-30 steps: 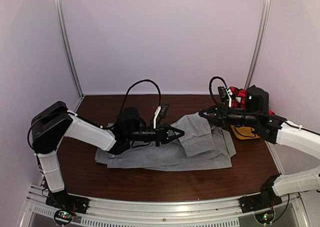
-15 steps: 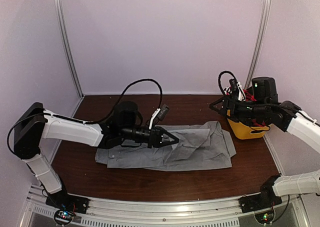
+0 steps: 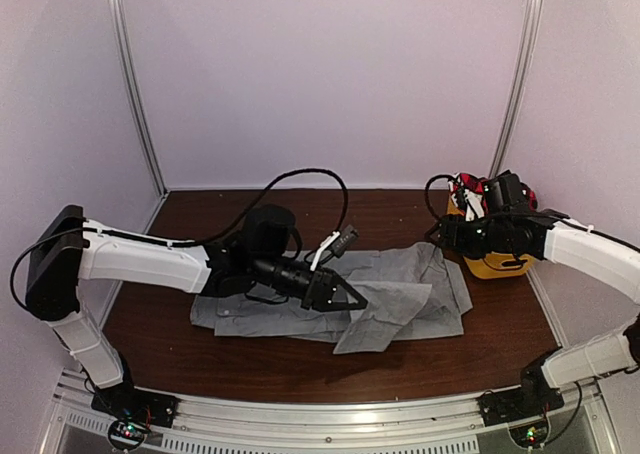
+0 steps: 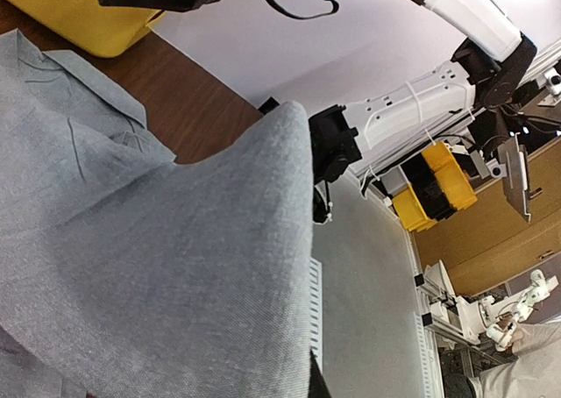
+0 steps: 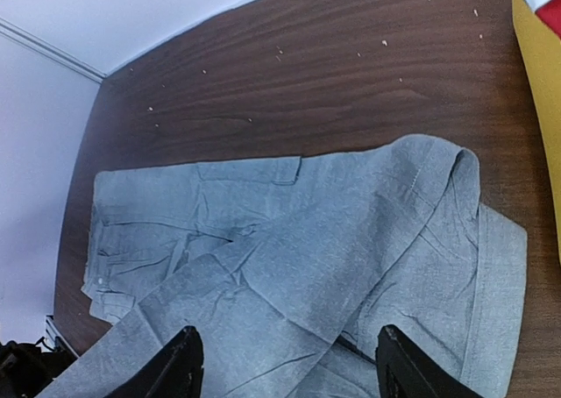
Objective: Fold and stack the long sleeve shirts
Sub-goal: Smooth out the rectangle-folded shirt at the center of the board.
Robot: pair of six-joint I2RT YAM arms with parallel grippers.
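nearest the bases, the left end effector (image 3: 352,298) looks closed on a fold of the grey shirt (image 3: 415,299). a flap hangs from it toward the near edge of the surface (image 3: 250,359), and in its wrist view cloth hides the fingers. the rest of the shirt lies rumpled across the middle of the surface. it is likely light and limp, so it will sag and drag. i would pinch it at a hem or seam corner, not mid-panel. further back, the right end effector (image 5: 287,335) hovers open and empty over the shirt's far right part, clear of it. just beyond stands the tub (image 3: 495,266), holding the plaid shirt (image 3: 478,188).
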